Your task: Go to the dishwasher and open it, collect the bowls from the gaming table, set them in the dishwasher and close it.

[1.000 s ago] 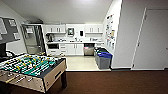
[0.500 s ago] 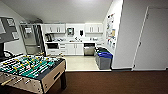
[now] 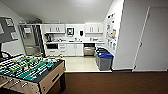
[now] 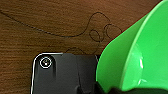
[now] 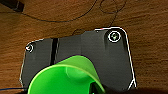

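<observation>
Dishwasher (image 3: 89, 49) stood closed under the far kitchen counter, nearer than before. Each wrist carried a green bowl (image 4: 135, 57), (image 5: 66, 76); finger state unclear. Bins (image 3: 104, 60) and foosball table (image 3: 30, 71) flanked the way.

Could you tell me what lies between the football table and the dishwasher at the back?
In the head view, brown carpet, then pale kitchen floor, lies between the football table and the dishwasher.

Count on inspection: one foosball table (image 3: 30, 72); one silver-fronted dishwasher (image 3: 89, 50), well beyond the foosball table; two bins (image 3: 104, 61) standing near the dishwasher; two bright green bowls, one wide bowl (image 4: 140, 57) and one smaller bowl (image 5: 66, 77).
</observation>
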Available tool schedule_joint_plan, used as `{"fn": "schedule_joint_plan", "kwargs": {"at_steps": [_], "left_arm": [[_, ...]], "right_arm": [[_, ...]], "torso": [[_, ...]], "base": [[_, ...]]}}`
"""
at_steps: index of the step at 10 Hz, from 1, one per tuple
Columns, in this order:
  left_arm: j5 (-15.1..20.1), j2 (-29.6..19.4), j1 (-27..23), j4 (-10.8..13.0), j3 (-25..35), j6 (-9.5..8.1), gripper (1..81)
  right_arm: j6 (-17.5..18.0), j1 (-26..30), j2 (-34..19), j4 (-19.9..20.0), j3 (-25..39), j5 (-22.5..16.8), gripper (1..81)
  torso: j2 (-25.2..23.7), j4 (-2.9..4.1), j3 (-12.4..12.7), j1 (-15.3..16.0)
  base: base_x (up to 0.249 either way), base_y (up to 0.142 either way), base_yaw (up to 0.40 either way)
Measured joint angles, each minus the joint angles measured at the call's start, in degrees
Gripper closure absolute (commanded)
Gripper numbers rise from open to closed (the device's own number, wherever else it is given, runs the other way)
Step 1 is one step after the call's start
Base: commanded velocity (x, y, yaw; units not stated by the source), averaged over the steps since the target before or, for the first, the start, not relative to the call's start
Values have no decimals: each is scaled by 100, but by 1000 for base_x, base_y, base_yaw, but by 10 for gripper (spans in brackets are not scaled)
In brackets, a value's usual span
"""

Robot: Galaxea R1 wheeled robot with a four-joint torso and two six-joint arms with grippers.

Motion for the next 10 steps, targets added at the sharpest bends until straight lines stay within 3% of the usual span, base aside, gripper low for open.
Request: {"fn": "schedule_joint_plan", "kwargs": {"at_steps": [10], "left_arm": [[0,2,-9,2,0,2,811]], "right_arm": [[0,35,30,0,0,0,811]], "torso": [[0,0,0,5]], "base": [[119,0,0]]}}
